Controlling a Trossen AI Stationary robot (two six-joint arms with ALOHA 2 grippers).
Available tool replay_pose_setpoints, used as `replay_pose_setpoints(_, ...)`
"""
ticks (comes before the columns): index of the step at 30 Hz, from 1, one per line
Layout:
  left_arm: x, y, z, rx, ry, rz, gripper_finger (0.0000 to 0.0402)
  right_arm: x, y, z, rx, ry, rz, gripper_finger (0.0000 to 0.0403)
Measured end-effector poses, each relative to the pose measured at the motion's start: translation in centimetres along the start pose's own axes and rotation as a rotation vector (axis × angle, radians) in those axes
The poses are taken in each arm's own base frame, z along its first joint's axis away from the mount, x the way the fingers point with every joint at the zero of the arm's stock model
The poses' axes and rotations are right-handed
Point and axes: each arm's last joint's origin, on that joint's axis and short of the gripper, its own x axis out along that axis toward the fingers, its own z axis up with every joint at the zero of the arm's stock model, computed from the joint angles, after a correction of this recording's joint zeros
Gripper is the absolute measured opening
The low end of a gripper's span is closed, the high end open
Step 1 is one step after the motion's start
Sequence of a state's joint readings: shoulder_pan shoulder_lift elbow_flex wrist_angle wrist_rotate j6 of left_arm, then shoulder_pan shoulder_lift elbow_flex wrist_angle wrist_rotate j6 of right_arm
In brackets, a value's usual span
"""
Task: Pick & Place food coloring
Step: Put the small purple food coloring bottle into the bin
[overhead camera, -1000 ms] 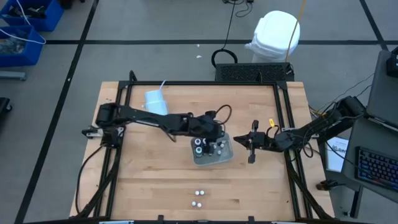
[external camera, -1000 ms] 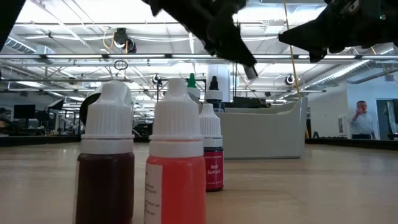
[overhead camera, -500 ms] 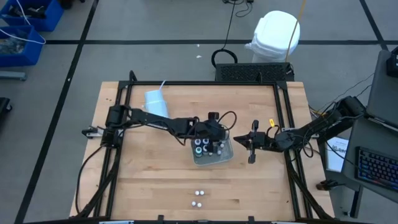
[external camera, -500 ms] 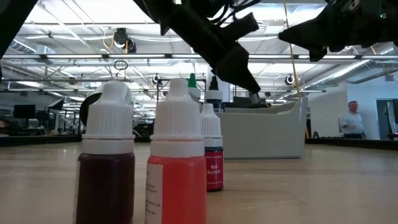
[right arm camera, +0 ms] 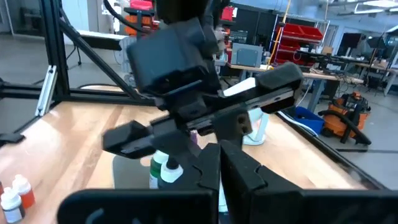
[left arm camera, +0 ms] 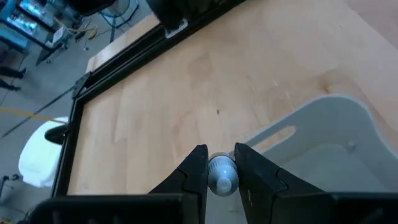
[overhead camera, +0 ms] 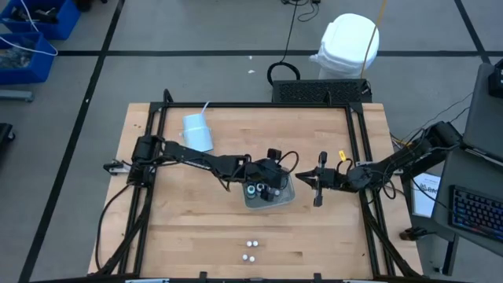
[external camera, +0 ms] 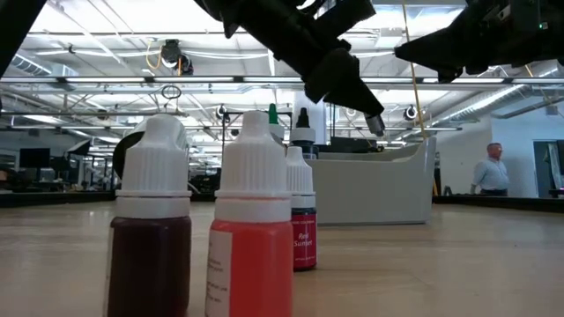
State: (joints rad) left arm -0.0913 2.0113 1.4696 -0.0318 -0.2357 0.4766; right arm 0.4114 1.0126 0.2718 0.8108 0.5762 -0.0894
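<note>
A grey plastic tray (overhead camera: 284, 196) stands mid-table with food coloring bottles (overhead camera: 255, 189) upright inside it. Four more food coloring bottles (external camera: 251, 238) stand on their bases near the table's front edge (overhead camera: 250, 249). My left gripper (left arm camera: 222, 163) reaches from the left, hangs over the tray (left arm camera: 329, 134) and is shut on a white-capped bottle (left arm camera: 222, 174). My right gripper (overhead camera: 305, 179) hovers shut just right of the tray, holding nothing. My left gripper pinches the small bottle by its white cap (left arm camera: 222, 169) between its two fingertips (left arm camera: 198, 167). The fingers slant down from the table's left side. The bottle is lifted clear above the tray; its body is hidden under the cap and fingers.
A white cup with a straw (overhead camera: 198, 128) stands at the table's far left. A black frame (overhead camera: 255, 105) runs around the wooden tabletop. Bare wood lies between the tray and the four front bottles. A person (external camera: 486, 172) stands far off in the room.
My left gripper, still shut on the bottle, has sunk toward the tray, shifted a little toward the table's right edge and rolled about its own axis. The right arm has kept still.
</note>
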Motion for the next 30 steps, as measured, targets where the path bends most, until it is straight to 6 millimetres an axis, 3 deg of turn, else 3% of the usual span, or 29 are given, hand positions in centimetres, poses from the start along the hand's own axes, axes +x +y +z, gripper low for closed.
replay_pose_setpoints(5, -1.0, 0.5, 2.2, -0.162, 0.031, 0.088, 0.0067, 0.0, 0.0, 0.0, -0.005, 0.000, 0.000, 0.0004)
replay_pose_setpoints(12, -3.8, 0.2, 4.8, -0.233, 0.210, 0.063, 0.0067, 0.0, 0.0, 0.0, 0.002, -0.004, 0.000, 0.0004)
replay_pose_setpoints(22, -3.3, -2.9, 4.3, -0.248, 0.268, 0.064, 0.0067, 0.0, 0.0, 0.0, 0.080, 0.002, 0.000, 0.0004)
replay_pose_setpoints(30, -2.0, -2.9, 3.9, -0.203, 0.245, -0.025, 0.0067, 0.1, -0.3, -0.2, 0.074, 0.014, -0.037, 0.0004)
